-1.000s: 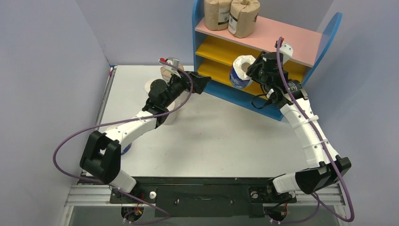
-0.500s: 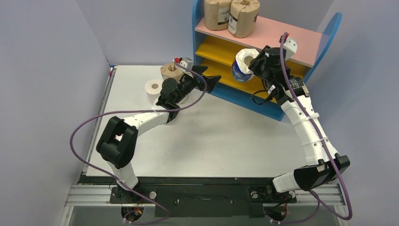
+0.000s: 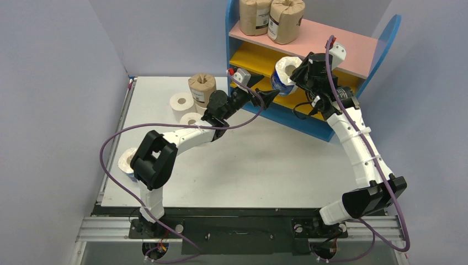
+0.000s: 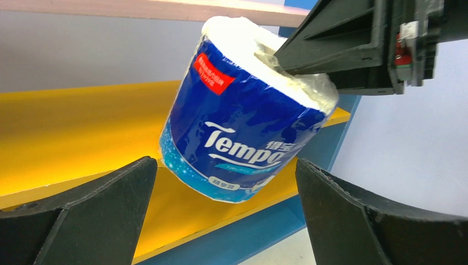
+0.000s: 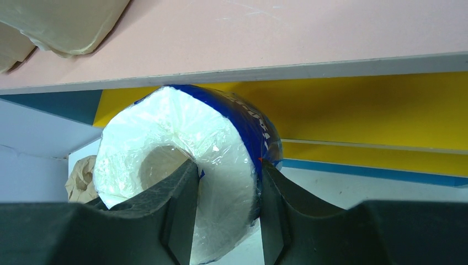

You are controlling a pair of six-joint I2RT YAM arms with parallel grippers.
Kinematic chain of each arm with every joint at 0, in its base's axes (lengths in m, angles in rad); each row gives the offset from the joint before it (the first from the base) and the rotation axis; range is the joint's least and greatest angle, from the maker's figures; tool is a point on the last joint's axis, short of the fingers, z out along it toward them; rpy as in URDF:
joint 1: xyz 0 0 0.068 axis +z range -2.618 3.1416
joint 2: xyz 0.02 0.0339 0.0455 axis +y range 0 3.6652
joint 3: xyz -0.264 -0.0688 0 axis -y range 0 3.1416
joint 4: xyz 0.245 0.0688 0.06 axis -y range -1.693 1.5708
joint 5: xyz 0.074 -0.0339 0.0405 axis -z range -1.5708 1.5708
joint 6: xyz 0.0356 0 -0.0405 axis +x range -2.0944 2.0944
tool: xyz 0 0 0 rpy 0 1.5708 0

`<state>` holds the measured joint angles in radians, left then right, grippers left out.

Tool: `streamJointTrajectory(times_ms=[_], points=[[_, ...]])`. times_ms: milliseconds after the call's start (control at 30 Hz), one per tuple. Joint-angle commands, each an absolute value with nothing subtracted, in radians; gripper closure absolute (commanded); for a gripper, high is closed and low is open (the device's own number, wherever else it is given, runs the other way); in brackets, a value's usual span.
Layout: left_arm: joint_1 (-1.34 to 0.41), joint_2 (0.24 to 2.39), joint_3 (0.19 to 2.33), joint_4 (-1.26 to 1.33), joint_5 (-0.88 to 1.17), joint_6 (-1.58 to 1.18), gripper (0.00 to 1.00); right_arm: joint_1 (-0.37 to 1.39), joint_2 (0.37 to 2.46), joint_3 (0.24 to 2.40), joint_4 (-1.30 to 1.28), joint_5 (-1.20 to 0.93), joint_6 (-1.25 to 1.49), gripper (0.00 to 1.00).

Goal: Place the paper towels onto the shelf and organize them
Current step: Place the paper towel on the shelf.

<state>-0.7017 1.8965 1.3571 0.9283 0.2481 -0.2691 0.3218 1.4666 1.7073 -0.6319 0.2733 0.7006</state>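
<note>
Top external: found Tempo roll [image 3: 282, 77] clamped in right gripper [image 3: 294, 70], tilted, airborne at front of shelf [image 3: 353, 52], level with upper yellow board [image 3: 255, 55]. Found left gripper [image 3: 267, 98] spread wide, empty, facing roll.

Left wrist: confirmed roll clear of board, between open fingers [image 4: 99, 210]; likely staged to steady it.

Right wrist: observed one finger inside core, other outside wrapper. Judged wall pinch leaves base free for seating.
</note>
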Motion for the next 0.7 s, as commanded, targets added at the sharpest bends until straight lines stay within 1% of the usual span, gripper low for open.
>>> streamJointTrajectory(times_ms=[0, 467, 667], points=[[-0.701, 1.931, 1.434, 0.971, 0.248, -0.237, 0.04, 0.308, 1.463, 1.771, -0.579, 0.277, 0.717, 0.73], [-0.722, 2.002, 1.518, 0.94, 0.223, -0.168, 0.04, 0.306, 1.485, 1.798, -0.591, 0.238, 0.727, 0.73], [-0.724, 2.01, 1.529, 0.945, 0.224, -0.172, 0.04, 0.306, 1.483, 1.802, -0.593, 0.226, 0.73, 0.66]])
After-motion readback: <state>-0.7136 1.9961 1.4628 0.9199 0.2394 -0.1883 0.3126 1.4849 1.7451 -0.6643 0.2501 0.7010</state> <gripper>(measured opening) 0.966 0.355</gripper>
